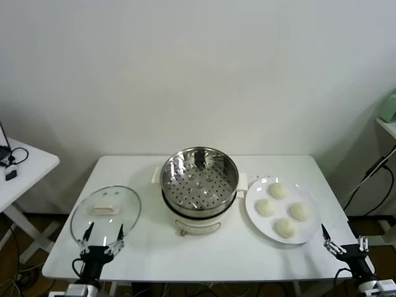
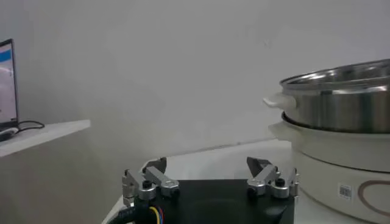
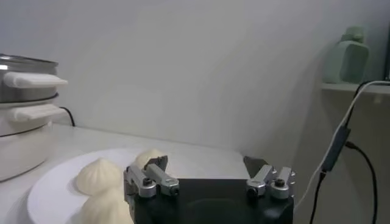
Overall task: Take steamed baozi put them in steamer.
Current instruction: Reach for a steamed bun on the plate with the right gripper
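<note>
We observe a white rectangular surface (image 1: 204, 250) carrying three groups of items. At its centre stands the round, shiny stainless-steel steamer (image 1: 199, 179) with a perforated floor, seated on a white electric cooker base (image 1: 197, 226); we see nothing in the basket. To the robot's right of it, just beside the base, lies a flat round white plate (image 1: 255, 213) holding the four small, smooth, cream-white steamed baozi (image 1: 283, 209), grouped close together near the plate's middle. To the robot's left of the steamer, a round glass lid (image 1: 105, 213) with a pale handle lies flat on the surface, apart from the cooker. The left end effector (image 1: 103, 235) is raised at the near edge of the surface, in front of the glass lid, with its two fingers spread apart and nothing between them; its wrist view confirms the gap and shows the steamer wall off to one side. The right end effector (image 1: 344, 238) is raised at the near right corner of the surface, just beyond the plate's near rim, fingers likewise spread wide and holding nothing; its wrist view shows three of the buns on the plate ahead of it, none touched. A second white side table (image 1: 21, 168) stands off to the robot's left, and a pale green container (image 3: 345, 53) rests on a shelf at the right.
</note>
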`<state>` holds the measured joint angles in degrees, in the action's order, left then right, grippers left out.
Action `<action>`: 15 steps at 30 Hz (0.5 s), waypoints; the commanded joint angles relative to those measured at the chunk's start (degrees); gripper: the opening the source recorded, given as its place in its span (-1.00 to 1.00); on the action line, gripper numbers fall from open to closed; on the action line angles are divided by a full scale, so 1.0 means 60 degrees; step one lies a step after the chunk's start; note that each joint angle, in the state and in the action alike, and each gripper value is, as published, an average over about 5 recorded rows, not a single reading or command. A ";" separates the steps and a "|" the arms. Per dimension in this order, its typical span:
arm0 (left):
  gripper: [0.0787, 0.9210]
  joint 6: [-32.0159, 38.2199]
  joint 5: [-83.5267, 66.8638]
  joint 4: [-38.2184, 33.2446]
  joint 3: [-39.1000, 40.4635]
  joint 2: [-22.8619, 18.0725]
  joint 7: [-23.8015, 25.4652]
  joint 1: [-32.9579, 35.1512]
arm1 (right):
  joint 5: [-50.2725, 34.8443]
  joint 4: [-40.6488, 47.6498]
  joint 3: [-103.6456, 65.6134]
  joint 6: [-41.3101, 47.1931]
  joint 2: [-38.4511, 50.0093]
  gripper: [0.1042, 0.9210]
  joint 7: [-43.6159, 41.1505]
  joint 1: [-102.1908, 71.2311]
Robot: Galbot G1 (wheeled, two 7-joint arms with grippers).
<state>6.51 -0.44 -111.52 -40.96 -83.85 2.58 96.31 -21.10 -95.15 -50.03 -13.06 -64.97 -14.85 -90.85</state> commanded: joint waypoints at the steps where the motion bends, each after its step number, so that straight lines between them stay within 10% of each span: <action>1: 0.77 -0.0028 0.0142 -0.0065 0.0008 0.0001 -0.0044 0.0003 | 0.0589 0.0006 0.0163 0.0834 0.1090 0.76 -0.0242 0.1373; 15: 0.77 -0.0134 0.0237 -0.0104 0.0121 0.0059 -0.0077 -0.0313 | 0.1899 0.2561 0.5719 0.2946 0.5954 0.76 -0.3932 0.7341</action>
<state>6.13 0.82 -112.11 -40.23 -83.53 2.17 95.25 -13.80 -88.68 -35.54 -1.20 -44.80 -26.38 -69.30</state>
